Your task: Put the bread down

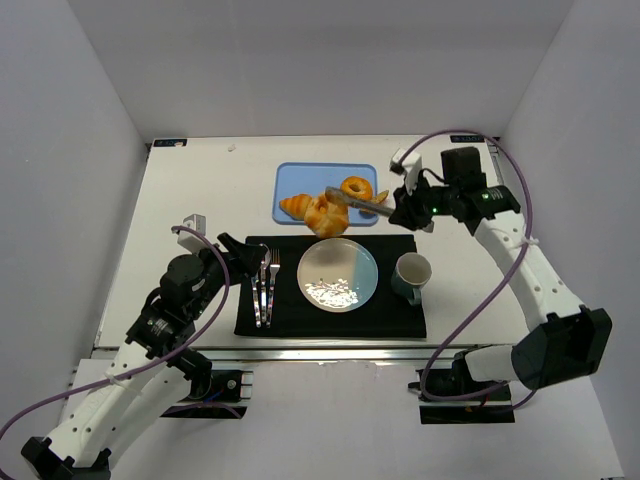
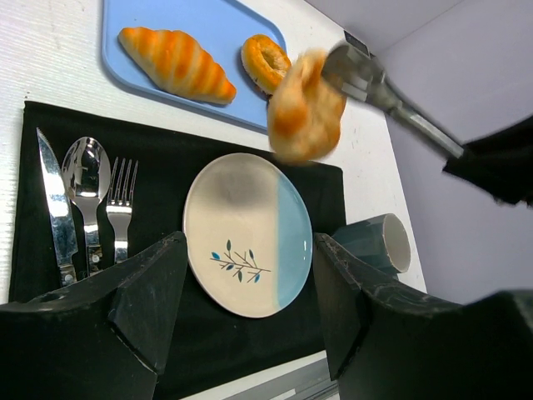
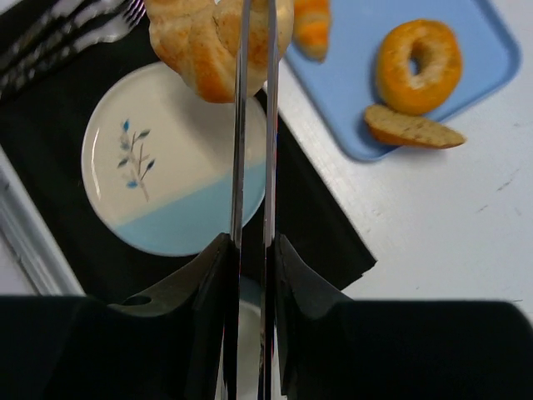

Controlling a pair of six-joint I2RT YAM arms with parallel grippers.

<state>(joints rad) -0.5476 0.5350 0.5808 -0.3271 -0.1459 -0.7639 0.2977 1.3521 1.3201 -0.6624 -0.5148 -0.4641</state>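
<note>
My right gripper [image 1: 404, 212] [image 3: 252, 250] is shut on metal tongs [image 1: 362, 204] [image 3: 252, 150]. The tongs pinch a golden bread roll [image 1: 326, 215] [image 3: 212, 37] [image 2: 304, 107], held in the air over the far edge of the cream and blue plate [image 1: 338, 276] [image 3: 166, 179] [image 2: 247, 235]. The plate lies on a black placemat [image 1: 330, 315]. My left gripper [image 1: 232, 250] [image 2: 247, 300] is open and empty, near the mat's left end, above the cutlery.
A blue tray [image 1: 295, 180] behind the mat holds a croissant [image 1: 293, 205] [image 2: 175, 63], a bagel [image 1: 356, 187] [image 3: 418, 65] and a bread slice [image 3: 412, 129]. A knife, spoon [image 2: 83, 179] and fork [image 1: 272, 275] lie left of the plate. A teal mug [image 1: 411, 277] [image 2: 379, 243] stands right of it.
</note>
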